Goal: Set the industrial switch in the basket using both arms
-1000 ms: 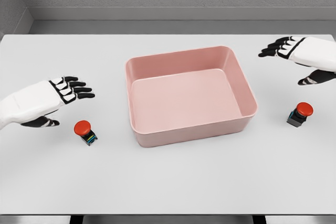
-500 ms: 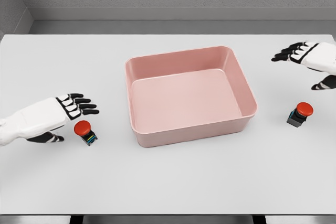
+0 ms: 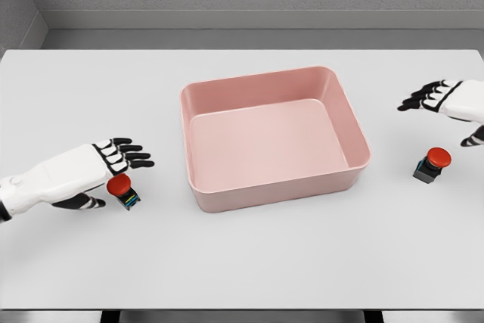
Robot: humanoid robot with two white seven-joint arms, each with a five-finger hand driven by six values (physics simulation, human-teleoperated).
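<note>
The left hand point(image 3: 106, 170) comes in from the lower left and is low over the white desk point(image 3: 249, 255), with its black-tipped fingers point(image 3: 134, 156) spread and pointing to the right, and it holds nothing. Directly under the front of this hand, between the thumb and the other fingers, stands one industrial switch point(image 3: 121, 190), a small dark block with a round red button on top; the palm seems to touch the red button or be just above it, but I cannot tell which. The pink basket point(image 3: 198, 187) is to the right of the left hand, near it but clearly apart, and there is nothing inside it. The right hand point(image 3: 446, 100) enters from the right edge, on the far right side of the basket, and it is partly cut by the picture border. Its fingers point(image 3: 418, 99) are also spread and relaxed, pointing to the left, and it grasps nothing. A second industrial switch point(image 3: 431, 165) with the same red button stands on the desk below the right hand, nearer to the robot than the hand, and a clear gap is between them. Both switches are outside the basket, one at each side of it.
</note>
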